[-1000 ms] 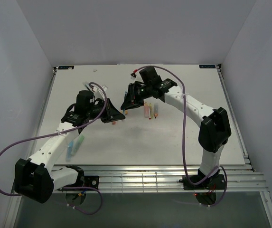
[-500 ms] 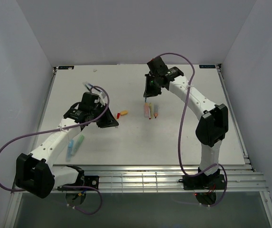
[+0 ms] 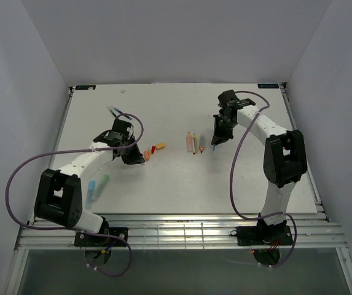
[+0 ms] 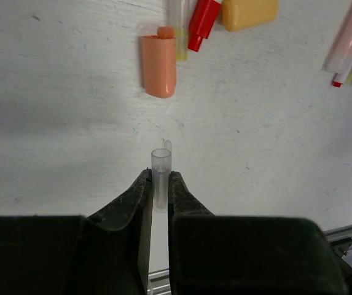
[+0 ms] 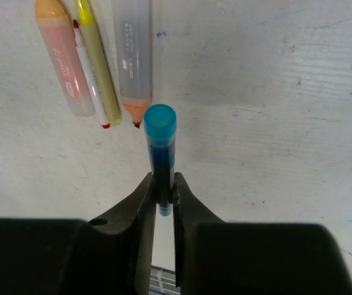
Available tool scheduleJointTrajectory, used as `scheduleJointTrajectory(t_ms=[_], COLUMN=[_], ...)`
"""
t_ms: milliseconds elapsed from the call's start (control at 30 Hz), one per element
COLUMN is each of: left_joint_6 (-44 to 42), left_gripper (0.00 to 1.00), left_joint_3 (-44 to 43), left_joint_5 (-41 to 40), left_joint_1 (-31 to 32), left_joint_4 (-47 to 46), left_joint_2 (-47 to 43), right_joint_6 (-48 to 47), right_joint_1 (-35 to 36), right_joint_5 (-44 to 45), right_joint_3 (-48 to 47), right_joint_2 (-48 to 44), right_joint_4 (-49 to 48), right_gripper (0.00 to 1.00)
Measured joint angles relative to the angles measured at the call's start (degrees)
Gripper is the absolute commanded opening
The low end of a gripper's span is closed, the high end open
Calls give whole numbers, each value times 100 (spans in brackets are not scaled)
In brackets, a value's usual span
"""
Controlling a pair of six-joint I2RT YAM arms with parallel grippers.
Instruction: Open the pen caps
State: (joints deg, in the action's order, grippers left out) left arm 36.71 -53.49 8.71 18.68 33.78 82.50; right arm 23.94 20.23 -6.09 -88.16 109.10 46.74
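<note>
My left gripper [image 4: 160, 176] is shut on a clear pen cap [image 4: 161, 165] that sticks out past its fingertips, just above the table. Ahead of it lie an orange cap [image 4: 159, 64], a red cap [image 4: 203, 18] and a yellow cap [image 4: 249, 12]. My right gripper [image 5: 161, 179] is shut on a blue pen [image 5: 160, 138] with a teal end. Beyond it lie a pink highlighter [image 5: 62, 58], a slim yellow pen [image 5: 96, 61] and an orange highlighter [image 5: 132, 55]. In the top view the left gripper [image 3: 134, 158] sits left of the caps [image 3: 153, 149] and the right gripper [image 3: 216, 141] sits right of the pen row [image 3: 195, 142].
A blue pen [image 3: 91, 192] and a green pen [image 3: 103, 182] lie by the left arm's forearm near the front left. A small slim item [image 3: 115, 110] lies toward the back left. The slotted metal rail [image 3: 194, 230] runs along the near edge.
The two grippers, close together at mid-table a second ago, have drawn apart. The left went left and down beside the loose caps; the right swung right, past the pen row.
</note>
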Motion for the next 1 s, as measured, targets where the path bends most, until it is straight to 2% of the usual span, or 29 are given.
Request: scheduleJointTrajectory(t_ms=[500,833,900,1000], left_joint_6=[-146,-179,-179,-179], left_gripper=[0,0,3,13], left_joint_3=[146,48,0,-68], left_joint_5=[-15,492,555,632], left_joint_1=[-713,-761,-758,-758], left_joint_4=[-686,-1067,-1121,-1163], left_joint_2=[1086,1427,1497,1572], right_joint_6=[-284,-348,-354,-369], right_joint_1=[-94,-142,-144,-151], right_joint_5=[-402,-516,-535,-599], right_joint_3=[94,81,59,39], right_joint_2=[514,907,946,1016], right_joint_4=[-420,-538,-551,-614], right_gripper=[11,16,18,23])
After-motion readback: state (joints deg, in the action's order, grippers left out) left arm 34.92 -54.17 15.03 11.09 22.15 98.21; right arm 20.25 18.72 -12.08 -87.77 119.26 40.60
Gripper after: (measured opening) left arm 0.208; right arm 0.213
